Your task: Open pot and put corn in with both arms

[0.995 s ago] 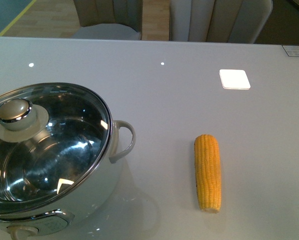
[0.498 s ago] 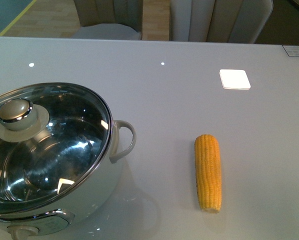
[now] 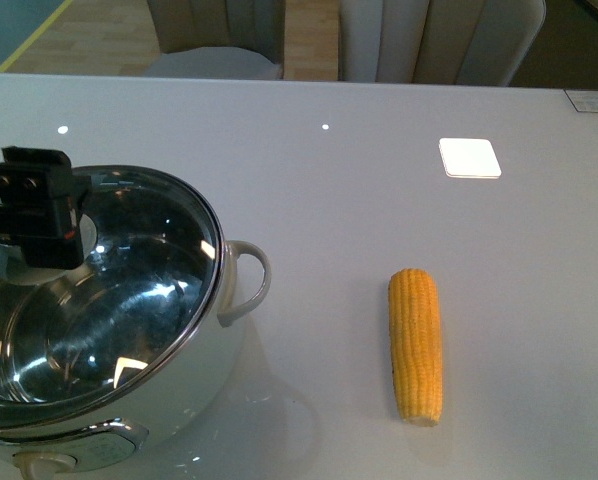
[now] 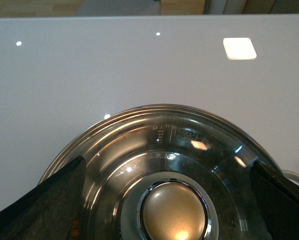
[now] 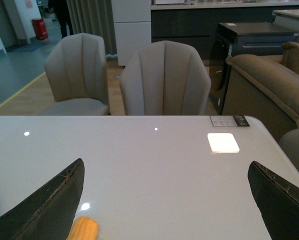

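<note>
The pot (image 3: 214, 370) stands at the table's front left, pale outside, with its glass lid (image 3: 129, 300) on. My left gripper (image 3: 29, 210) is open and hangs over the lid, hiding the knob in the front view. In the left wrist view the cream-silver knob (image 4: 174, 212) lies between the two spread black fingers (image 4: 49, 200) of the left gripper (image 4: 167, 165), untouched. The corn (image 3: 416, 345) lies lengthwise on the table right of the pot. Its tip shows in the right wrist view (image 5: 83, 230). My right gripper (image 5: 167, 167) is open and empty above the table, out of the front view.
The pot's looped side handle (image 3: 249, 280) points toward the corn. A bright square light reflection (image 3: 469, 158) lies on the white table (image 3: 329, 200). Upholstered chairs (image 3: 434, 40) stand behind the far edge. A small card (image 3: 591, 100) lies at the far right corner.
My left gripper has come into the front view from the left and now sits over the lid, covering the knob. The pot and the corn have not moved.
</note>
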